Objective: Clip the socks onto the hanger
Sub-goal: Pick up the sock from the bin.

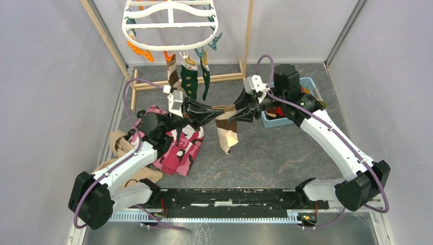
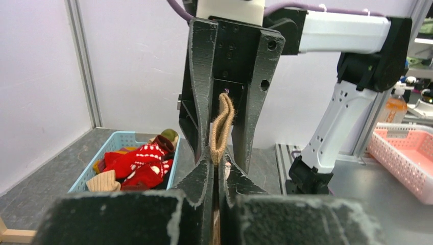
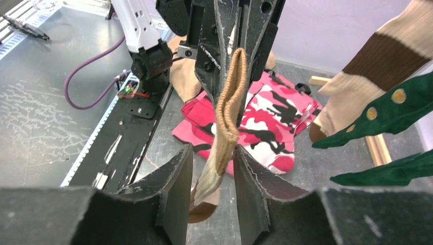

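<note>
Handover of the tan sock in mid-air
Its cuff is pinched tight in the left hand. The right hand stands half-parted around it, probably to take a new grip on it before the left lets go.

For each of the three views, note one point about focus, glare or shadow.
Top external: evenly lit and sharp, with no hard shadows around the tan sock. Left wrist: the left gripper's fingers, nearest the lens, are blurred, while the sock is crisp. Right wrist: the right gripper's fingers are likewise soft, and the metal bench at left shows a pale sheen.
</note>
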